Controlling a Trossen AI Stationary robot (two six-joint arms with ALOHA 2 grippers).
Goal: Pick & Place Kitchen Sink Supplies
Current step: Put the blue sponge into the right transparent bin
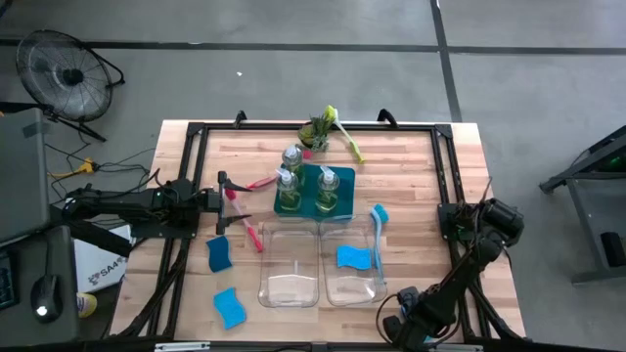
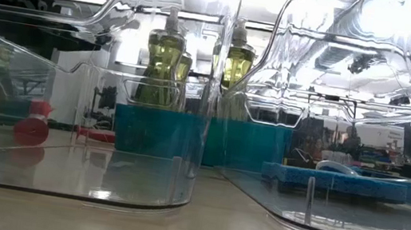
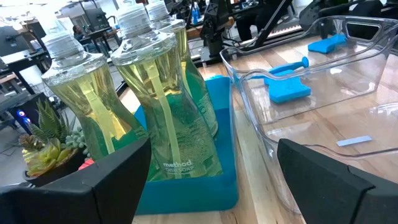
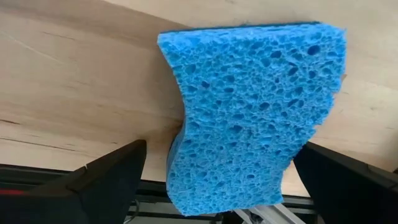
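Left end effector [image 1: 227,198]: mine, open, beside soap bottles [image 3: 163,99] in teal tray [image 3: 221,180]. Right end effector [image 1: 391,323]: open, at surface's near edge, straddling a blue sponge [image 4: 249,118], unclamped.

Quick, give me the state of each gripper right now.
Left gripper: open, empty, facing the soap bottles in the teal tray.
Right gripper: open around a blue sponge at the table edge, not clamping it.

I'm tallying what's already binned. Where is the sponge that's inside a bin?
In the high view, that blue sponge lies in the right-hand clear bin, beside the blue brush.
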